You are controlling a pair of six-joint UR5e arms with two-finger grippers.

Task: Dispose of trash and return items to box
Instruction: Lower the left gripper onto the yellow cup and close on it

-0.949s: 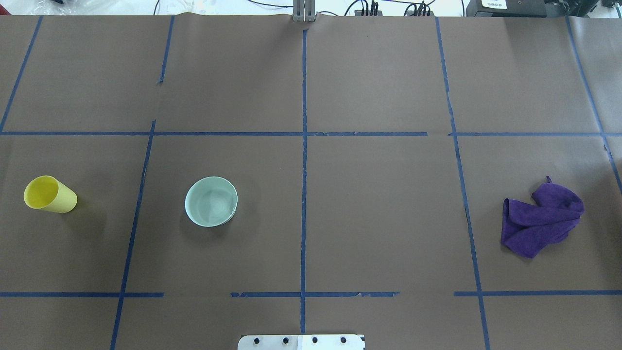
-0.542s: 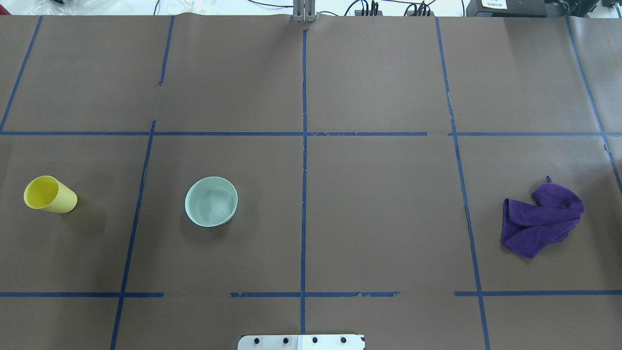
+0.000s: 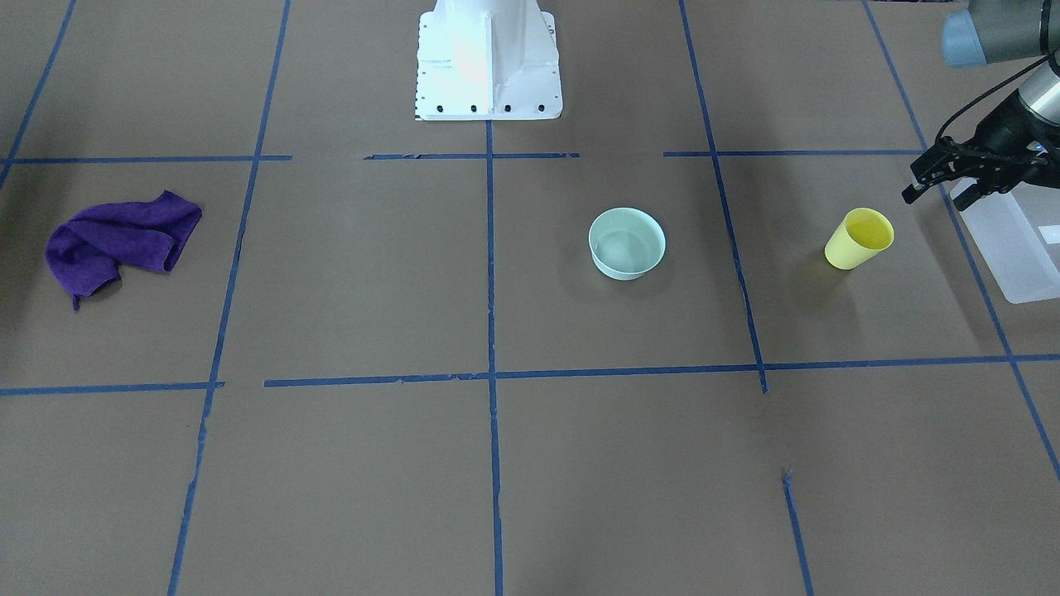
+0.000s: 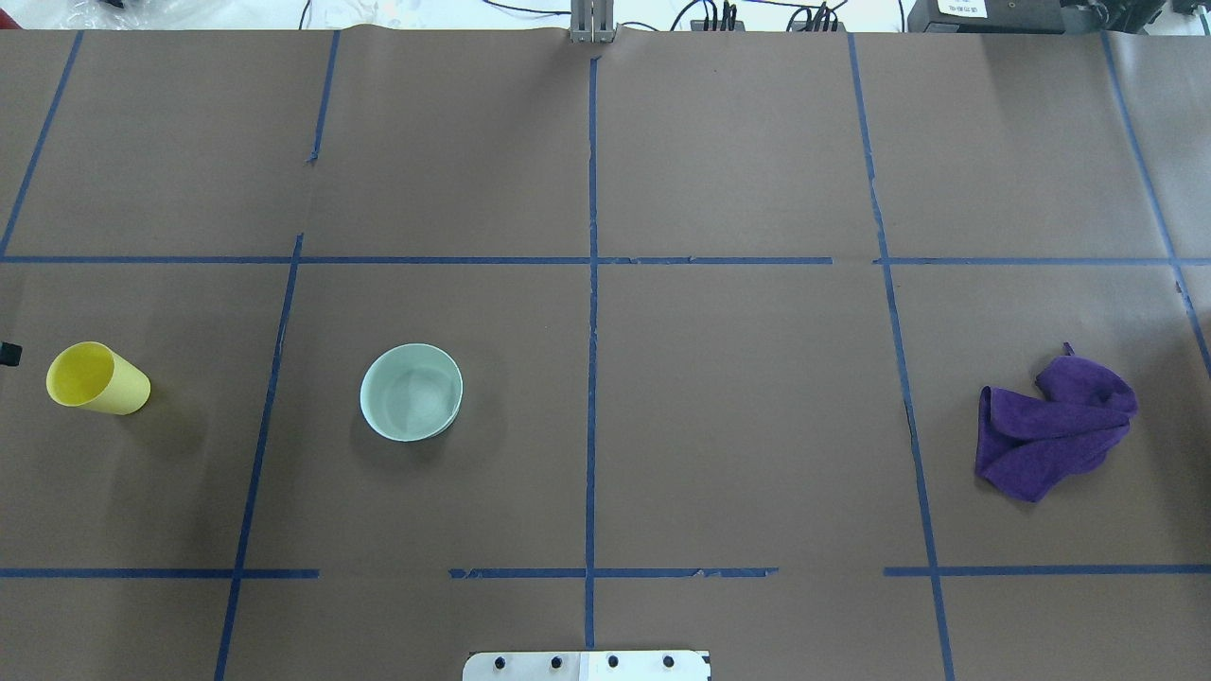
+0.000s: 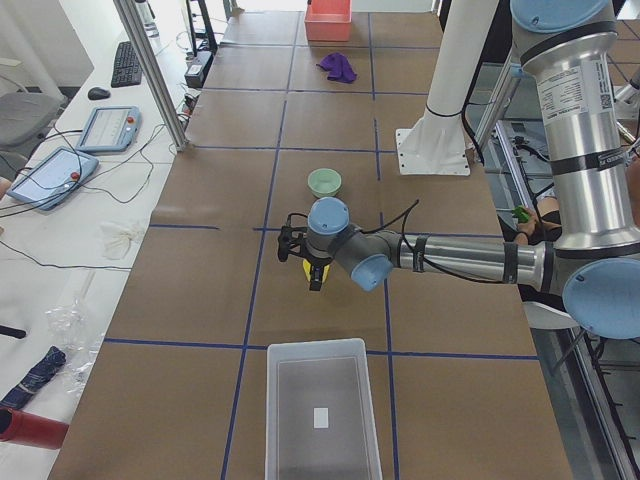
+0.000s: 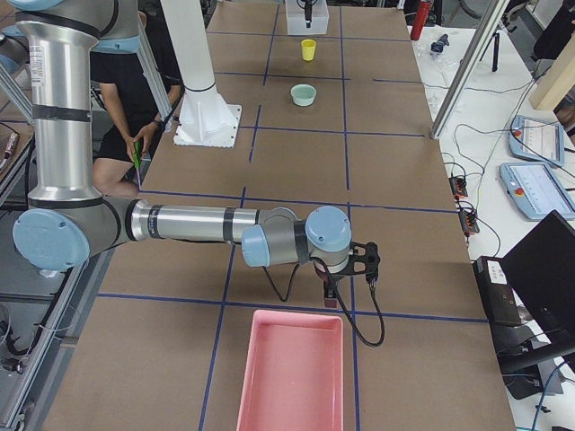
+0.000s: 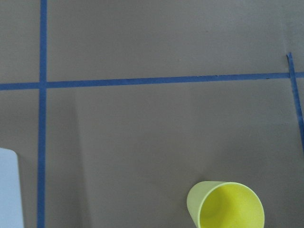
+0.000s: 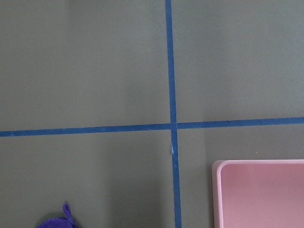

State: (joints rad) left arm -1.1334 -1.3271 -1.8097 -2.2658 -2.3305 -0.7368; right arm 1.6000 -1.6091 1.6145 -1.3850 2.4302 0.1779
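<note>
The small yellow cup [image 3: 860,238] stands upright at the table's left end; it also shows in the overhead view [image 4: 97,378] and at the bottom of the left wrist view [image 7: 225,206]. The translucent white box [image 3: 1014,240] lies just beyond it, empty in the exterior left view [image 5: 322,410]. My left gripper [image 3: 936,186] hangs open and empty above the table between cup and box, not touching the cup. My right gripper [image 6: 350,269] shows only in the exterior right view, near a pink bin; it is open.
A pale green bowl [image 4: 412,392] sits right of the cup. A crumpled purple cloth [image 4: 1055,426] lies at the table's right end. The pink bin [image 6: 292,373] stands beyond the cloth. Blue tape lines grid the brown table. The robot base [image 3: 489,58] is at mid-table.
A black tip of my left gripper has come into the overhead view at the left edge, beside the yellow cup. Cup, bowl and cloth have not moved.
</note>
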